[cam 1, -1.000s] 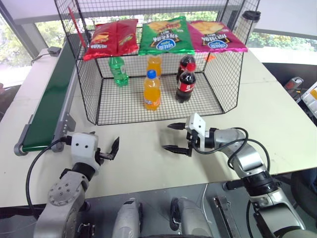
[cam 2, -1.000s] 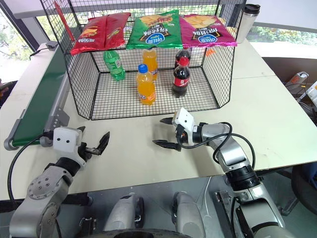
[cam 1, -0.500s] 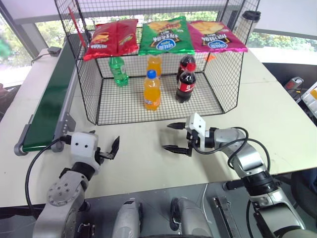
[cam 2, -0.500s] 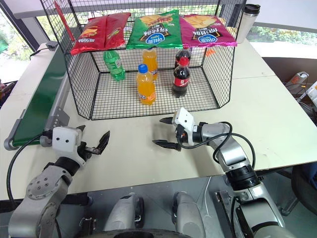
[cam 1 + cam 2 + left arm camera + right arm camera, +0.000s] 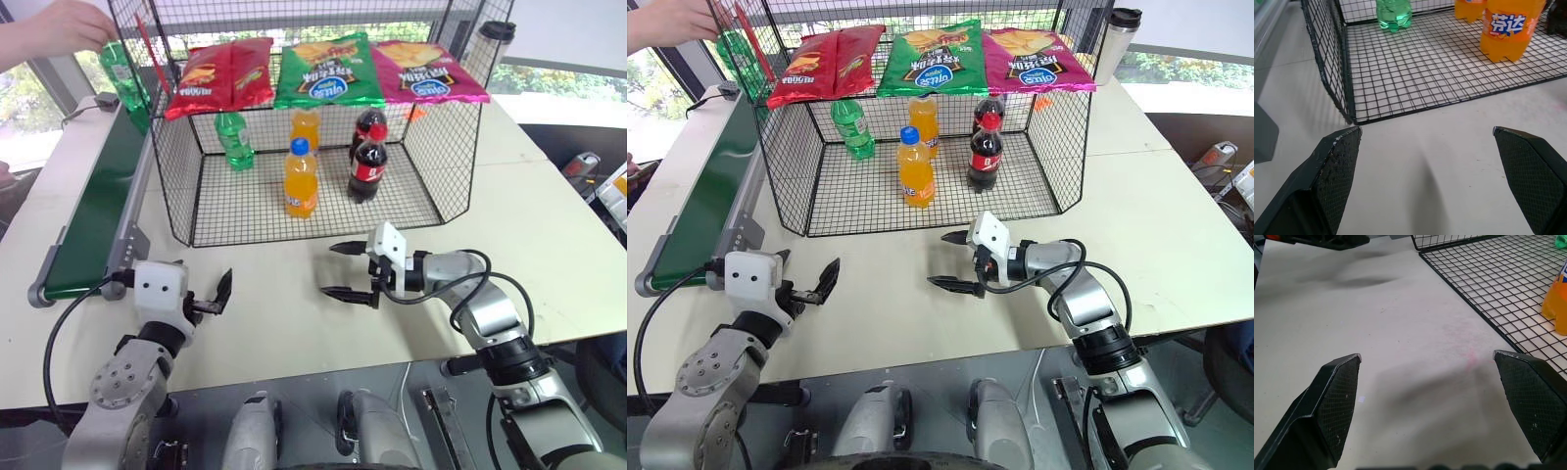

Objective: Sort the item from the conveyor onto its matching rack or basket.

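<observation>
A person's hand (image 5: pixel 54 26) holds the green bottle (image 5: pixel 124 78), seemingly over the conveyor (image 5: pixel 98 196), far from both wide-apart grippers (image 5: pixel 208 294) (image 5: pixel 338 270).

three crisp bags (image 5: pixel 328 70) hang on the mesh; orange soda bottle (image 5: pixel 300 178); cola bottle (image 5: pixel 367 164); tumbler (image 5: pixel 1114 39) behind

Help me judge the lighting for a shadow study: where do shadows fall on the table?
Left wrist view: a soft shadow on the table under the open left gripper. Right wrist view: a faint patch under the open right gripper, a darker streak beneath the left gripper.
</observation>
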Tool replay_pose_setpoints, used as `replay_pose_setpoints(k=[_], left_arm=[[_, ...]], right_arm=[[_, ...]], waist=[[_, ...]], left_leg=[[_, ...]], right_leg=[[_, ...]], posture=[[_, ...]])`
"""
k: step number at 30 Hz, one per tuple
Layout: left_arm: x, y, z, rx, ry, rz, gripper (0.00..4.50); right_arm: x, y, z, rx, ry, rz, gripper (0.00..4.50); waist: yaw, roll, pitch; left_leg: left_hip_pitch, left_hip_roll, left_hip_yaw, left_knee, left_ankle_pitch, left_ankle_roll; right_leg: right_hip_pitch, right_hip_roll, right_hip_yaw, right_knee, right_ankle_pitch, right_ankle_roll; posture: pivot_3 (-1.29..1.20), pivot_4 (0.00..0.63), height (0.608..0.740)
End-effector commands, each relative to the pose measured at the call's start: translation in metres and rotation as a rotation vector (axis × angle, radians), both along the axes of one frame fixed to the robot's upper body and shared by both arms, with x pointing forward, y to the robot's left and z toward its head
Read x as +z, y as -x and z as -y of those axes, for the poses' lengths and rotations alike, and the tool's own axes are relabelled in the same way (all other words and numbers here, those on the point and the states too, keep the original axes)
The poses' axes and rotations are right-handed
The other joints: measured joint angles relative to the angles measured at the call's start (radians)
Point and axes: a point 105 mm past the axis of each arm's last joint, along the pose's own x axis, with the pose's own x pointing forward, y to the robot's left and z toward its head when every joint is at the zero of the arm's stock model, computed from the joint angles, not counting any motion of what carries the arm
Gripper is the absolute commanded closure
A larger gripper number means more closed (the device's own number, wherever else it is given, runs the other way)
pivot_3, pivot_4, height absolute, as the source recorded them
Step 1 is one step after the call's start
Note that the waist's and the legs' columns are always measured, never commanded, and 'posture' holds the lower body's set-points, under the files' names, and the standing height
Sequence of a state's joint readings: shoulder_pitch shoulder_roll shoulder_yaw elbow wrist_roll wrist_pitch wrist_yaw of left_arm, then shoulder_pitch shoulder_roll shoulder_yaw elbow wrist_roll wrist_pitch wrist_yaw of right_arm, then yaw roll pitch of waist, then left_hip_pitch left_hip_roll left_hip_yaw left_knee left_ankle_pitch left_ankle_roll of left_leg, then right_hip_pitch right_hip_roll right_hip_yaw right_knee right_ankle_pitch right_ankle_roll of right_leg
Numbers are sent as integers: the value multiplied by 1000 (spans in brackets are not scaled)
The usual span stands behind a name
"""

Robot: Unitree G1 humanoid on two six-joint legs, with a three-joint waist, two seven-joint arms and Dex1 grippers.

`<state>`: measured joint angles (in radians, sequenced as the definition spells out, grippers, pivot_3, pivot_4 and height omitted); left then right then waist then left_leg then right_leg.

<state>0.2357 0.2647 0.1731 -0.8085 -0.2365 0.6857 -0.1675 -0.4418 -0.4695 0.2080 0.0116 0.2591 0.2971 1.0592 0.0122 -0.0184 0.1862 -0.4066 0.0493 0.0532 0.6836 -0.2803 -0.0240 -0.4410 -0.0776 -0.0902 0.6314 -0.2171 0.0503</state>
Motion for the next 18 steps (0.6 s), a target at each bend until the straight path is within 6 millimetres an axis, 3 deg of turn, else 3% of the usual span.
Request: replay_pose_setpoints(k=[1, 13, 18], left_arm=[[14, 3, 1, -3, -14, 54, 33], [25, 8, -5, 20, -13, 92, 33], [47, 10, -23, 119, -104, 191, 33]], right_arm=[[13, -1, -4, 21, -33, 41, 0], [12, 0, -3, 23, -31, 36, 0], [12, 2, -3, 32, -38, 27, 0]], waist=[[0, 0, 0], [0, 0, 0], [0, 0, 0]], left_leg=[[0, 0, 0, 0, 0, 0], [0, 0, 0, 0, 0, 0], [0, 0, 0, 0, 0, 0]], right_leg=[[0, 0, 0, 0, 0, 0], [0, 0, 0, 0, 0, 0], [0, 0, 0, 0, 0, 0]], posture=[[0, 150, 740], [0, 150, 740], [0, 150, 740]])
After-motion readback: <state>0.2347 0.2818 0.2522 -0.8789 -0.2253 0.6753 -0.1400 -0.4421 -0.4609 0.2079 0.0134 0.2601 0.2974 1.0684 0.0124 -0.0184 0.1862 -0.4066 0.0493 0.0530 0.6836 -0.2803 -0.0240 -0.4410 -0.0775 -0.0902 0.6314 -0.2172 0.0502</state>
